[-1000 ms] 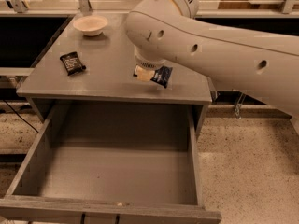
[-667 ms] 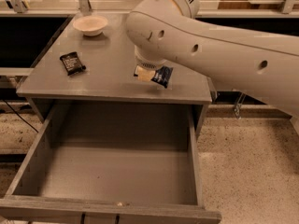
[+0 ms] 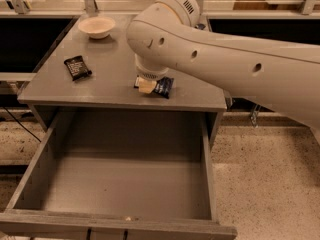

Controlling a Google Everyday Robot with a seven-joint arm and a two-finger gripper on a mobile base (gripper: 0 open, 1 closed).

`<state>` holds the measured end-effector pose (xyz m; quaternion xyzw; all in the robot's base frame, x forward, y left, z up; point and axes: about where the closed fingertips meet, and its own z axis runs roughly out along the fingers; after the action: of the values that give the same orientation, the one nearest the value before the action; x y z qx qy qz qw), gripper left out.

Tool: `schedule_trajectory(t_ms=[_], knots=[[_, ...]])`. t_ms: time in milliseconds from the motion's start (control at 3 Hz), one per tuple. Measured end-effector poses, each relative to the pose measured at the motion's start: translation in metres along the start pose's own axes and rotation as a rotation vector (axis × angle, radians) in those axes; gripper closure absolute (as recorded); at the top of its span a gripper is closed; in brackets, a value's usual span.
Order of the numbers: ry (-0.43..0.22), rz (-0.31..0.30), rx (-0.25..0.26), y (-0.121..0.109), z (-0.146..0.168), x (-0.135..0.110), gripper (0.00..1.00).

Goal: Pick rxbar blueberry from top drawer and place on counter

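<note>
Little has changed over the last second: on the counter [image 3: 107, 91], the black wrapped bar [image 3: 77, 67] and white bowl [image 3: 97, 26] sit as before at the left. The gripper [image 3: 146, 84] stays low over the rxbar blueberry [image 3: 164, 87] near the front edge (it still grips the bar). Whether the bar touches the counter, I cannot tell, but placing looks nearly done; the top drawer [image 3: 125, 184] hangs open below, and only the thick arm [image 3: 225, 59] from the right crowds the view.
</note>
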<state>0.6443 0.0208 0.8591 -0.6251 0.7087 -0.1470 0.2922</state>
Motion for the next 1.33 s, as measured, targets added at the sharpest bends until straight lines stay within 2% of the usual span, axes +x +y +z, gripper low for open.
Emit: schedule_trajectory(t_ms=[667,1000,1333], knots=[[-0.044,-0.048,-0.033,0.011,0.016,-0.024,1.00],[-0.046,-0.050,-0.035,0.011,0.017,-0.025,1.00],[-0.046,-0.050,-0.035,0.011,0.017,-0.025,0.82]])
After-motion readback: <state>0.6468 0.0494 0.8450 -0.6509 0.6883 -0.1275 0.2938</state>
